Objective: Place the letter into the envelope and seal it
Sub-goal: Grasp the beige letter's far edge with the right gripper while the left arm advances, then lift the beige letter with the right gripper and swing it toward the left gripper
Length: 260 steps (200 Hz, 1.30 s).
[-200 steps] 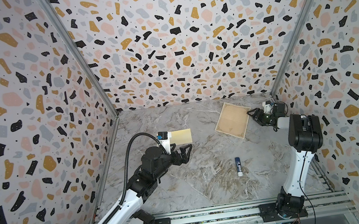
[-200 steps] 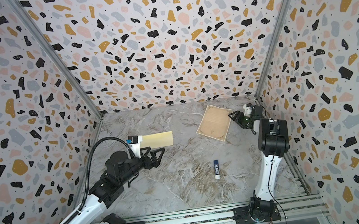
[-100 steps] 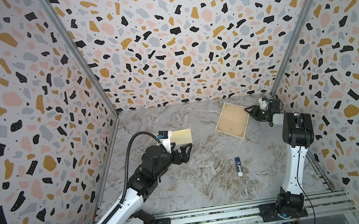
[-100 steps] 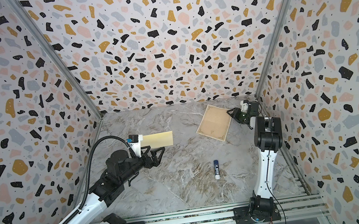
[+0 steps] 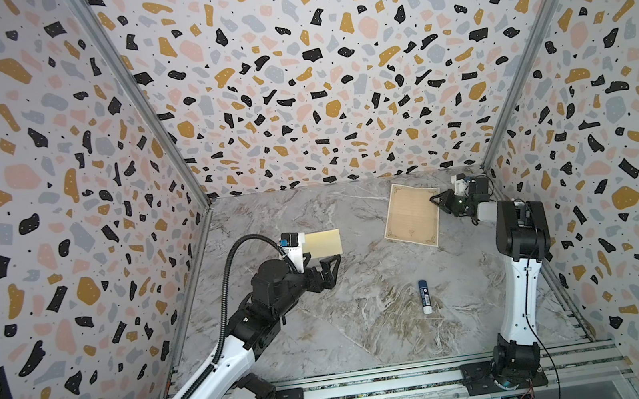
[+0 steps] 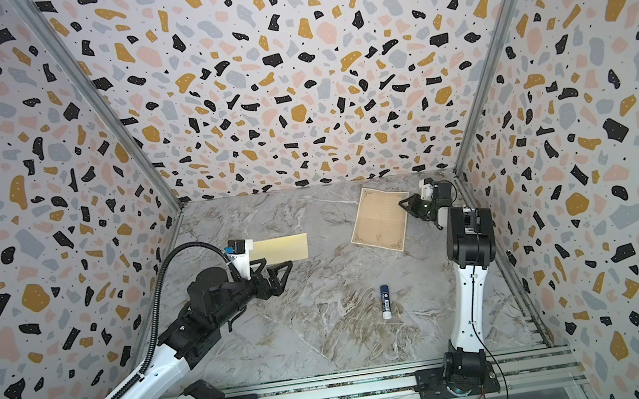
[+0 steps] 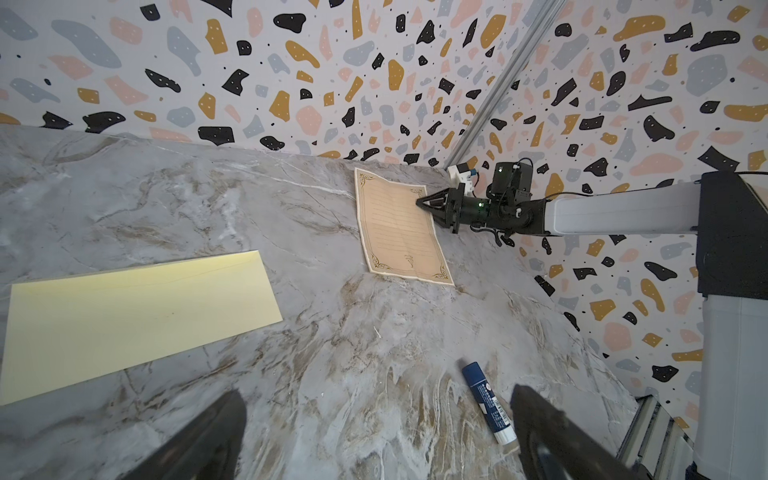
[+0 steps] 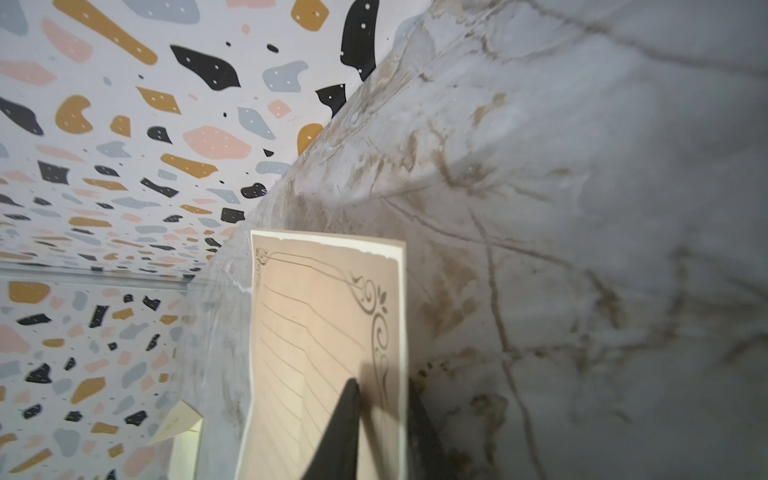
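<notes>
Marbled worktop [image 5: 368, 328] within speckled walls, seen from above and from both wrists. The letter [image 5: 412, 215] lies near the back right corner, turned slightly askew, its scrollwork border facing up. The right hand [image 5: 435, 198] meets it at the edge nearest the right wall; in the right wrist view its two dark fingers [image 8: 345, 415] stand close together on either side of that edge, and in the left wrist view they taper to a single point on the paper – closed on the letter's margin. The envelope [image 5: 321, 243] lies flat left of the middle, well apart from the letter; in both top views the left arm's white camera mount [image 5: 292, 246] covers its left end. The left hand [image 5: 318, 267] hangs just in front of the envelope's near long edge, spread wide and holding nothing. A blue-and-white glue stick [image 5: 425, 296] lies nearer the front, between the two arms – clear of both papers.
</notes>
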Each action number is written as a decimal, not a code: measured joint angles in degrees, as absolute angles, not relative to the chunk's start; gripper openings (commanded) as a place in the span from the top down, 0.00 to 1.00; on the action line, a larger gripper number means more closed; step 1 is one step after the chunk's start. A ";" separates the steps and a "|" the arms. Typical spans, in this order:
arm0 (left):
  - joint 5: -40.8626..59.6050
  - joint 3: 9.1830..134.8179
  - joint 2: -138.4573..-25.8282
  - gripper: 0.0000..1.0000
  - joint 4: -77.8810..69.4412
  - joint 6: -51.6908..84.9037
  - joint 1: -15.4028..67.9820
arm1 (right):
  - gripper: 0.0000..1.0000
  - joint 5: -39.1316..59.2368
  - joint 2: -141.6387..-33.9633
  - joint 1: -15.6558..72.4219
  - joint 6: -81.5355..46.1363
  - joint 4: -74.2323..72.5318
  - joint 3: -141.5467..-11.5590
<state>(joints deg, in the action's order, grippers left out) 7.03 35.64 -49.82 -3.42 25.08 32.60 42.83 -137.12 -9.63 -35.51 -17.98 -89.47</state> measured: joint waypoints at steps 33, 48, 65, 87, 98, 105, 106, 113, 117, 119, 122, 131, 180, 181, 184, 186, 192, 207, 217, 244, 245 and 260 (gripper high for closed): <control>5.98 35.62 -49.12 0.00 -5.48 24.60 32.60 | 1.00 43.31 -134.61 -9.63 -35.48 -21.58 -84.97; 4.60 35.24 -47.99 0.00 -6.57 24.27 32.60 | 1.00 43.77 -132.81 -9.63 -35.51 -22.74 -83.42; 2.96 34.28 -46.15 0.01 -8.08 23.55 32.60 | 1.00 44.27 -129.95 -9.63 -35.59 -23.83 -82.46; 0.34 33.23 -43.53 0.01 -9.37 22.87 32.60 | 1.00 44.75 -124.40 -9.50 -35.64 -25.80 -81.56; -1.15 33.19 -42.41 0.00 -9.69 22.55 32.60 | 1.00 44.97 -120.68 -9.39 -35.57 -26.81 -81.08; -2.09 33.19 -41.78 0.00 -10.00 22.22 32.60 | 1.00 45.25 -118.21 -9.28 -35.46 -27.46 -81.01; -2.11 33.19 -41.71 0.00 -10.04 22.17 32.60 | 1.00 45.28 -117.97 -9.26 -35.46 -27.53 -80.99; -2.72 33.19 -41.21 0.01 -10.28 21.80 32.60 | 1.00 45.47 -115.59 -9.08 -35.24 -28.12 -80.95; -3.05 33.19 -40.95 0.01 -10.35 21.58 32.60 | 1.00 45.65 -114.15 -8.97 -35.03 -28.38 -80.90; -3.16 33.19 -40.84 0.01 -10.37 21.54 32.60 | 1.00 45.69 -113.58 -8.93 -34.98 -28.51 -80.88; -3.42 33.21 -40.69 0.00 -10.37 21.43 32.60 | 1.00 45.80 -112.79 -8.82 -34.83 -28.71 -80.88; -3.90 33.21 -40.29 0.01 -10.37 21.06 32.60 | 1.00 46.15 -109.67 -8.45 -34.20 -29.23 -80.73; -1.69 33.85 -39.48 0.00 -10.07 17.12 32.60 | 1.00 49.10 -95.31 -4.73 -28.49 -26.79 -79.92; -1.43 33.93 -39.48 0.00 -10.02 17.04 32.60 | 1.00 49.10 -95.31 -4.73 -28.49 -26.79 -79.92; -0.95 34.17 -39.48 0.00 -9.89 16.58 32.60 | 1.00 49.34 -94.52 -4.34 -27.94 -26.33 -79.81; -0.60 34.33 -39.46 0.00 -9.69 16.21 32.60 | 1.00 49.54 -93.86 -3.97 -27.49 -25.98 -79.72; 0.30 34.79 -39.46 0.01 -9.43 15.51 32.60 | 1.00 49.87 -92.42 -3.20 -26.46 -24.93 -79.48; 3.31 36.16 -39.20 0.00 -8.54 12.88 32.60 | 1.00 50.81 -88.18 -0.25 -22.57 -21.30 -78.98; 5.06 36.95 -38.76 0.01 -7.95 11.22 32.60 | 1.00 51.37 -85.76 1.91 -19.97 -18.87 -78.67; 8.34 37.82 -36.84 0.01 -7.07 6.55 32.60 | 1.00 51.86 -79.64 8.80 -11.84 -12.08 -77.78; 8.45 37.85 -36.73 0.01 -7.05 6.37 32.60 | 1.00 51.86 -79.24 9.19 -11.38 -11.66 -77.69; 9.50 38.11 -35.51 0.00 -6.59 3.73 32.60 | 1.00 51.81 -75.94 13.34 -6.57 -7.64 -76.82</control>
